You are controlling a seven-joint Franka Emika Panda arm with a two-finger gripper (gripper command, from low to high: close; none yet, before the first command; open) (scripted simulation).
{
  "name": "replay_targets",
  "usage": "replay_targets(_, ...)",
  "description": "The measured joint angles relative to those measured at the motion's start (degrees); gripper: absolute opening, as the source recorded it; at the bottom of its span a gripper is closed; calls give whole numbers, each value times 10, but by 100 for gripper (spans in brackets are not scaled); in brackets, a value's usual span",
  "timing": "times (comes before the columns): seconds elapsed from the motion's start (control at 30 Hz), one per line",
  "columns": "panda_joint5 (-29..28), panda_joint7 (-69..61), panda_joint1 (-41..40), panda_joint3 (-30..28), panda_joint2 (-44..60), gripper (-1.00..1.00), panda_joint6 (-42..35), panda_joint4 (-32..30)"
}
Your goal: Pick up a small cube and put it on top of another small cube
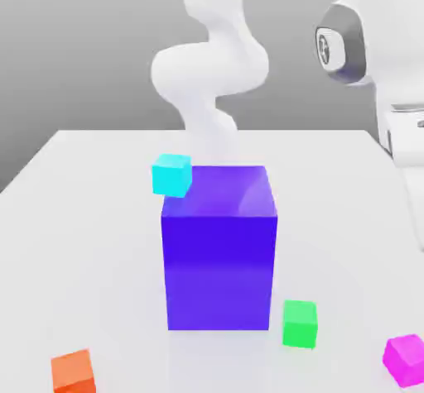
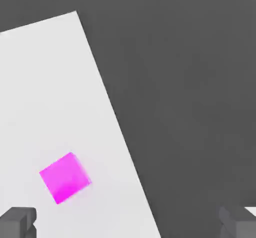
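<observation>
Cube [image 2: 65, 178] askew to table edges [image 2: 118, 122]

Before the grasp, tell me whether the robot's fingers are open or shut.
Open: the fingers stand wide apart, with nothing between them; the small glossy magenta cube lies on the white table.

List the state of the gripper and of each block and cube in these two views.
gripper: open, nothing between its fingers
magenta cube: on the table, not held
green cube: on the table, beside the blue-purple block
orange cube: on the table, apart from the others
large blue-purple block: standing on the table
cyan cube: overlaps the block's top edge in view; resting on it or not, cannot tell
</observation>
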Motion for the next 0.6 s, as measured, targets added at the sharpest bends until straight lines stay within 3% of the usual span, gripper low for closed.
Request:
replay_targets(0.27, -105, -89, 42, 16, 133, 0, 55, 0)
replay_targets(0.4, -120, -97, 44, 20, 215, 0, 114, 15)
replay_targets(0.43, -119, -99, 44, 21, 232, -100, 127, 19)
replay_targets(0.6, -119, -99, 44, 21, 232, -100, 126, 19)
